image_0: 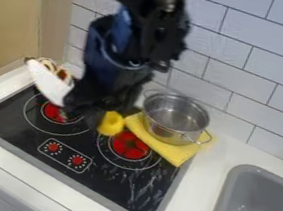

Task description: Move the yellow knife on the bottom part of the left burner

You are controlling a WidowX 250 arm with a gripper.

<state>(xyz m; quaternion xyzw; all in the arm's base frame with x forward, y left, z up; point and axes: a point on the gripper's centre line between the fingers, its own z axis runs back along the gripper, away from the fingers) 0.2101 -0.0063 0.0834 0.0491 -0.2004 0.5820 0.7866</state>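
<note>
A white curved dish [49, 83] with brown-and-red contents is beside the black tool [88, 109], whose grip I cannot tell. Just right is a blurred yellow rounded object [110, 124], possibly the knife, at the right burner's [130, 146] upper-left edge. A silver metal pot [175, 119] sits on a yellow cloth [176, 154].

Rm. @ stove [109, 181] front, pot [175, 118] behind

My arm [121, 38]: blurred, cut off at top edge. My jaws: blurred against dark stovetop [115, 184], hiding part of left burner [55, 113]. Yellow item [110, 124]: too blurred to identify. Cloth [176, 154]: partly hidden under pot [163, 131]. Sink [222, 204]: cut off right, bottom.
</note>
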